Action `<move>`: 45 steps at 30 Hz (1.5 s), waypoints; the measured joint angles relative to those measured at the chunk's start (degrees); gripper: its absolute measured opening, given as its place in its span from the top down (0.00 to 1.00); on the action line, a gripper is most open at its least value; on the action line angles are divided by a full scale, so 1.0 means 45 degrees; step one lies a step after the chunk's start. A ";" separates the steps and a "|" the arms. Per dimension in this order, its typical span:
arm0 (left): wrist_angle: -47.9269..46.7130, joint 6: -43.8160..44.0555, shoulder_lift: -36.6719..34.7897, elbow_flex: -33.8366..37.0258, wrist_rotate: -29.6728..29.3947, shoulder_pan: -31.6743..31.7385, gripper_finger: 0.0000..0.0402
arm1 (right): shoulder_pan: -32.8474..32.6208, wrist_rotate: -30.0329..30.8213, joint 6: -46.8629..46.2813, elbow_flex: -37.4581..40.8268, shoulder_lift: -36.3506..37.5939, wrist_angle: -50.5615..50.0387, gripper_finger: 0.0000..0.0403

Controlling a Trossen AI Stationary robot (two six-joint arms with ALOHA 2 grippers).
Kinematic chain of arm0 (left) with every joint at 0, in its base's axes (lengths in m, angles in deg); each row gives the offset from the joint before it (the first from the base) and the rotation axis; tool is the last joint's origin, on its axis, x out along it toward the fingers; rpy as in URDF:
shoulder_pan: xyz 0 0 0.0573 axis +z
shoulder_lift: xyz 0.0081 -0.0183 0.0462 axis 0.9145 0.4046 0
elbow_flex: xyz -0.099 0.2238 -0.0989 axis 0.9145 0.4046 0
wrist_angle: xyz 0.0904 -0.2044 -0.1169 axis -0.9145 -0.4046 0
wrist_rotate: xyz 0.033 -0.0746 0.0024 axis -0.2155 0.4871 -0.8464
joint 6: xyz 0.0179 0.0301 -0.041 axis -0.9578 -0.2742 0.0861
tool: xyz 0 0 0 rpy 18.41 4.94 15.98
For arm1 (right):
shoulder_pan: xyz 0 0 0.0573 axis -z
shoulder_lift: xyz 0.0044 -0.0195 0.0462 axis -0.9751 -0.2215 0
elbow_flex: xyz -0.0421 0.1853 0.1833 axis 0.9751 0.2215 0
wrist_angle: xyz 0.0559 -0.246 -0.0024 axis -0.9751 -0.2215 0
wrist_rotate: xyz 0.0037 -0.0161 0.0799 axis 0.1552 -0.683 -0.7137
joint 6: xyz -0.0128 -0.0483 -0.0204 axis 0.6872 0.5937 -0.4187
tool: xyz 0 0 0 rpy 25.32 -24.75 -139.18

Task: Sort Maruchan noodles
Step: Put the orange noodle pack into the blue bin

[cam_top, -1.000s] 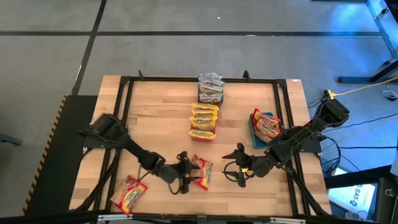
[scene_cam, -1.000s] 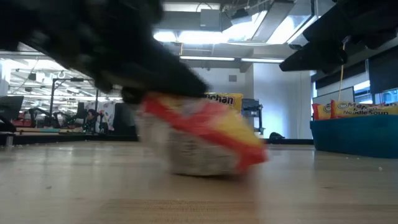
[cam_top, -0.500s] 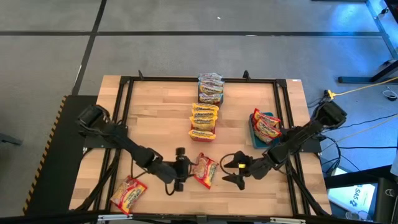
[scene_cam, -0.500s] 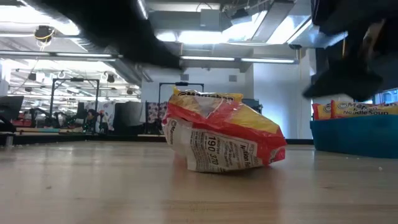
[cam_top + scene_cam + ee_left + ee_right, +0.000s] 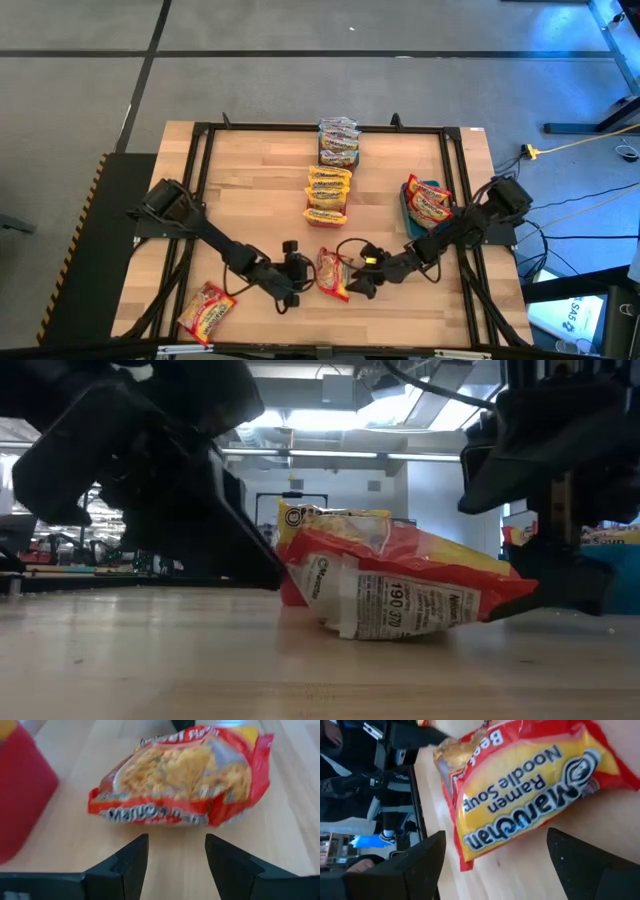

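Now teal bin (image 5: 408, 213), right of center, holds red noodle pkts (image 5: 428, 204). Left gripper (image 5: 297, 281) & right gripper (image 5: 352, 284), jaws apart on both, flank loose packet (image 5: 332, 274), bottom center.

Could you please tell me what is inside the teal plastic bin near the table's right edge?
The teal plastic bin holds red-and-yellow crinkly ramen packets, stacked above its rim. Anything beneath them, and the bin's floor, is covered.

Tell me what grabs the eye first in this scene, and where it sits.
A red and yellow noodle packet lies on the table's near edge, flanked by the open left gripper and the open right gripper, neither holding it. Behind it, bins stacked with packets run down the table's middle, and a lone packet lies at the near left corner.
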 joint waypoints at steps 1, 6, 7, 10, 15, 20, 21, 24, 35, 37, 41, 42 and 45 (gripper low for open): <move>0.0246 0.0080 0.0111 -0.0004 0.0062 0.0000 0.52 | 0.0022 0.0046 0.0058 0.0000 0.0000 -0.0002 0.22; 0.0748 0.0222 0.0449 -0.0010 0.0748 0.0079 0.52 | 0.0153 0.0000 0.0142 0.0000 0.0005 -0.0530 0.22; 0.0674 0.0261 0.0407 -0.0019 0.0975 0.0083 0.52 | 0.0153 0.0000 0.0142 0.0000 0.0005 -0.0562 0.22; -0.0197 0.0311 -0.0337 -0.0143 0.1295 0.0057 0.52 | 0.0138 -0.0005 0.0147 0.0000 0.0005 -0.0616 0.22; -0.0686 0.0047 -0.1764 -0.0426 0.0963 0.0074 0.52 | 0.0138 -0.0005 0.0417 0.0000 0.0005 -0.0632 0.22; 0.0585 -0.0273 -0.1235 -0.0450 0.1936 0.0881 0.52 | 0.0129 0.0087 0.0487 0.0000 0.0005 -0.0408 0.22; 0.0286 -0.0143 -0.1036 -0.0409 0.2055 0.0953 0.52 | 0.0129 0.0087 0.0487 0.0000 0.0005 -0.0326 0.22; 0.0141 0.0150 -0.0360 -0.0369 0.2087 0.0935 0.52 | 0.0032 0.0109 0.0487 0.0000 0.0005 -0.0286 0.22; 0.1203 0.0434 0.0421 -0.0393 0.1936 0.0772 0.52 | 0.0046 0.1363 0.0487 0.0000 0.0010 0.0262 0.22; 0.1260 0.0423 0.0421 -0.0393 0.1936 0.0772 0.52 | 0.0046 0.1741 0.0487 0.0000 0.0010 0.0265 0.22; 0.1378 0.0428 0.0421 -0.0393 0.1931 0.0772 0.52 | 0.0160 0.2077 0.0092 0.0000 0.0010 -0.0019 0.22; 0.1377 0.0432 0.0421 -0.0393 0.1931 0.0772 0.52 | 0.0216 0.2073 -0.0039 0.0000 0.0010 -0.0110 0.22; 0.1453 0.0424 0.0421 -0.0393 0.1931 0.0772 0.52 | 0.0270 0.2062 -0.0260 -0.0034 -0.0203 0.0079 0.22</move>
